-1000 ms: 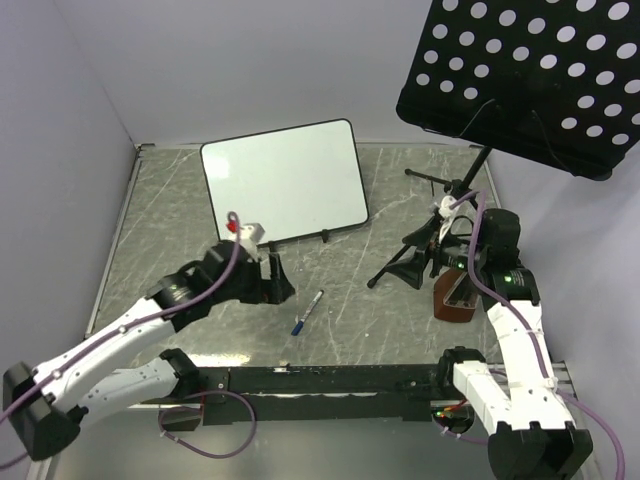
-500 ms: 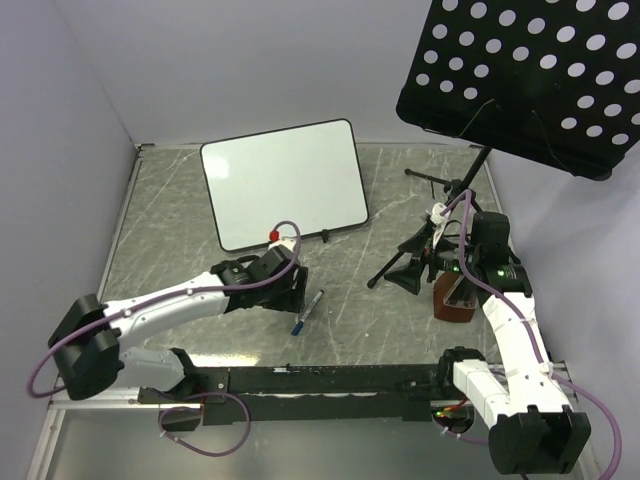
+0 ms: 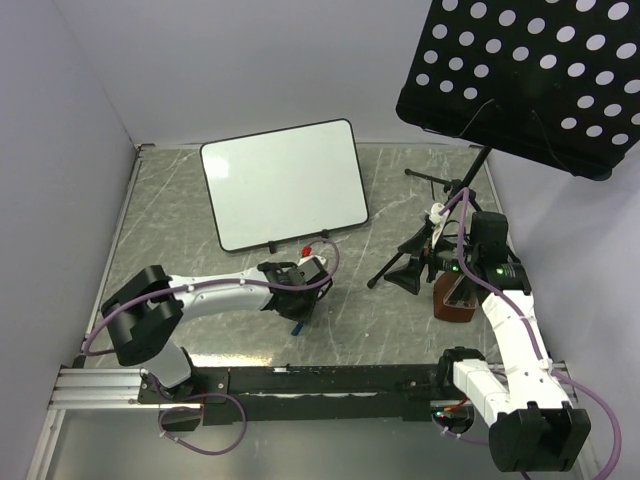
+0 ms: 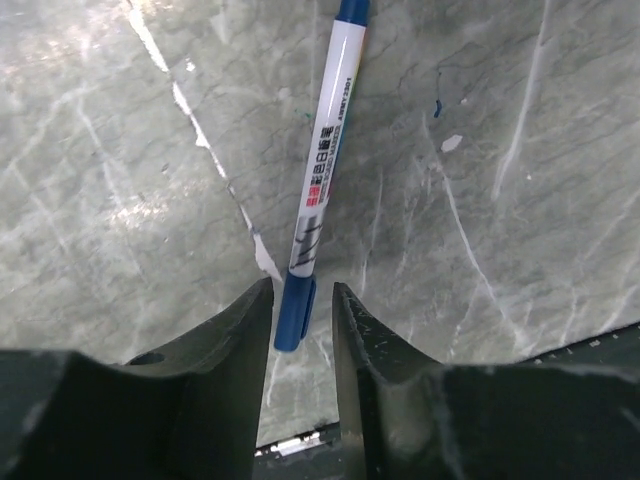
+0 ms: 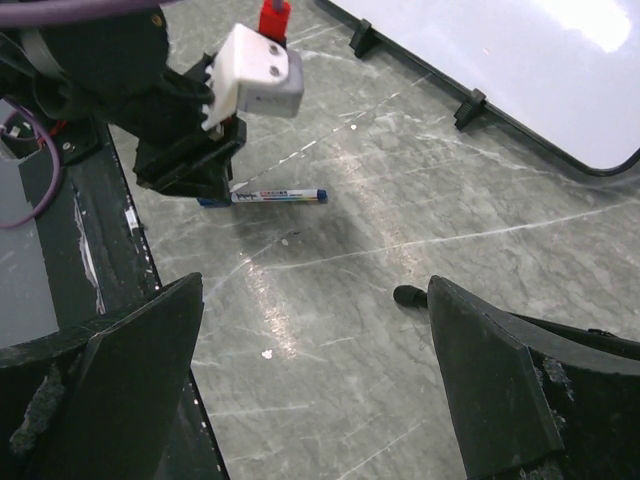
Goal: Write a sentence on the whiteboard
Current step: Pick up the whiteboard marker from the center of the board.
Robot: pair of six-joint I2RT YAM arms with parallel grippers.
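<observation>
The whiteboard (image 3: 285, 185) leans on small black feet at the back left, and its face is blank white with no sentence showing; its lower corner also appears in the right wrist view (image 5: 520, 70). A white marker (image 4: 328, 130) with blue ends lies flat on the marble table (image 3: 180, 200). My left gripper (image 4: 302, 290) is down over it, jaws narrowed round the blue end, with a slim gap still showing on the right side. In the right wrist view the marker (image 5: 280, 196) pokes out from under the left gripper (image 5: 195, 170). My right gripper (image 5: 315, 283) hangs wide open over bare table.
A black perforated music stand (image 3: 520, 80) overhangs the right side, its tripod legs (image 3: 415, 262) spread on the table beside my right arm. A brown object (image 3: 455, 302) sits by those legs. A black rail (image 3: 320, 380) runs along the near edge.
My left arm swung right from in front of the whiteboard to the marker and came down over it. Its jaws went from wide to narrow round the marker's end. The right arm barely moved.
</observation>
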